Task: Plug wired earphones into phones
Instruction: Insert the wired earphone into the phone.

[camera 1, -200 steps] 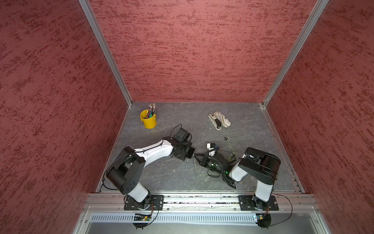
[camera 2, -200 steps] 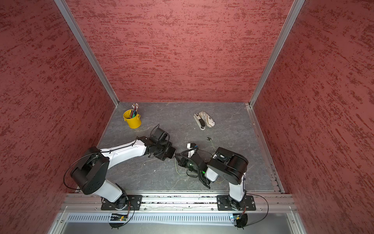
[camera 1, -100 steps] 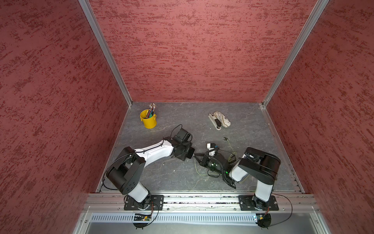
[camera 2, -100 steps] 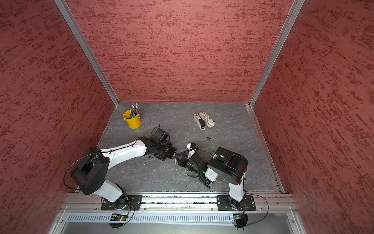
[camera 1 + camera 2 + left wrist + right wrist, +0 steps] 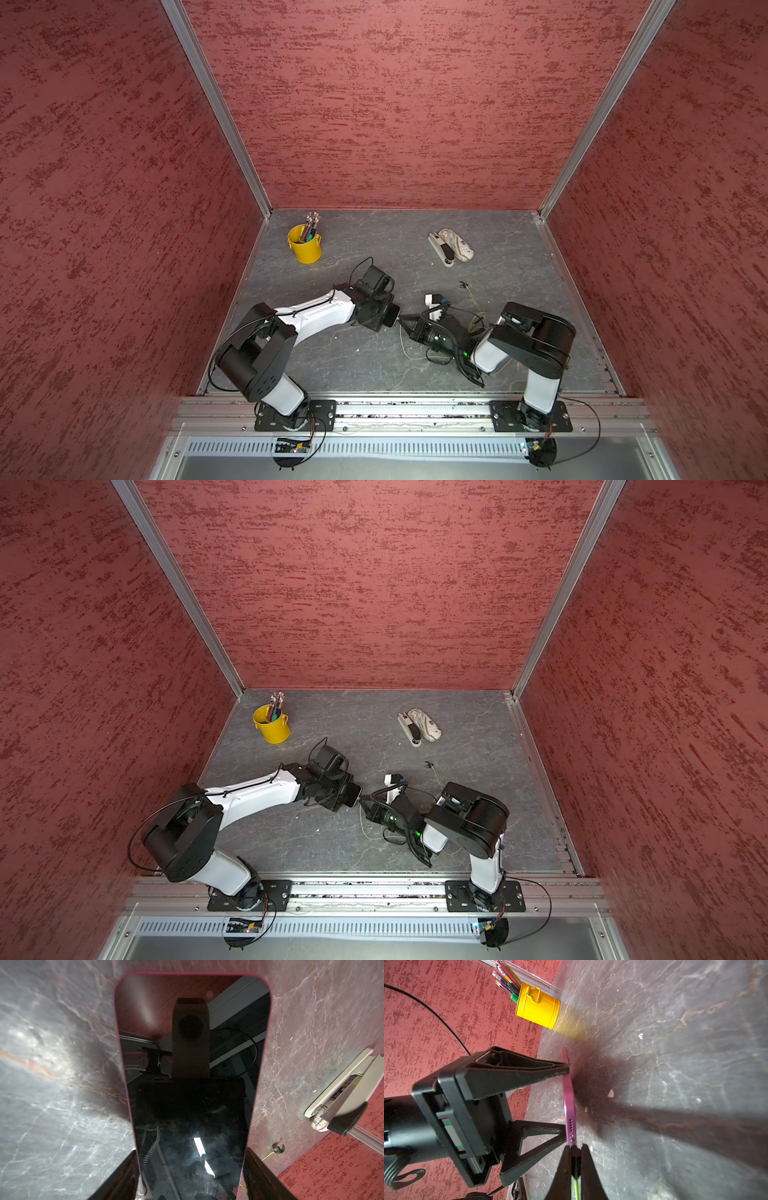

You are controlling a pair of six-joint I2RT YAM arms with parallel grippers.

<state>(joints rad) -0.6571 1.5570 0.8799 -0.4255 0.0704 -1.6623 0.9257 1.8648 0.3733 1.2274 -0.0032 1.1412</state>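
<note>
At pink-edged phone (image 5: 569, 1095), black earphone plug (image 5: 575, 1153)

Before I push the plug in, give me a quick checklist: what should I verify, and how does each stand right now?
1. The phone clamped in the left gripper: ok, held across its long edges.
2. The plug pinched in the right gripper: ok.
3. Plug tip at the phone's end edge: ok.
4. Tip lined up with the socket: cannot tell, socket hidden.
5. The cable slack: ok, lying loose on the table.
</note>
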